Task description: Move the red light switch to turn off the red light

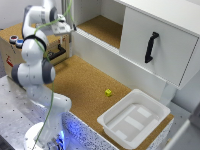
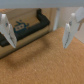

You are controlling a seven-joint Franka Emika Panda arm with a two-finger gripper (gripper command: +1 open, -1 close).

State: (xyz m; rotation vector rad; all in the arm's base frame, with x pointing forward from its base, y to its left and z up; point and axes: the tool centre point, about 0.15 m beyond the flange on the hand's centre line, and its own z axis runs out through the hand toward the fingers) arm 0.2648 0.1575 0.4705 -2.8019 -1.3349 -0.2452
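A wooden box point(image 1: 12, 55) stands at the exterior view's far left. On its top sit a small red dome light point(image 1: 13, 38) and a like blue dome point(image 1: 20, 43). Whether the red light is lit is too small to tell. A black switch fitting point(image 1: 59, 51) is on the box's side face; it also shows in the wrist view point(image 2: 32, 27), blurred. My gripper point(image 1: 63, 27) hangs above and just beside that side of the box. In the wrist view the gripper point(image 2: 37, 31) is open and empty, with the box's face and black fitting between and behind its fingers point(image 2: 6, 30).
A cork-covered tabletop point(image 1: 85, 80) holds a small yellow cube point(image 1: 108, 92) and a white tray point(image 1: 134, 117) at the exterior view's lower right. A white cabinet with a black handle point(image 1: 151, 47) and an open shelf point(image 1: 102, 27) stands behind.
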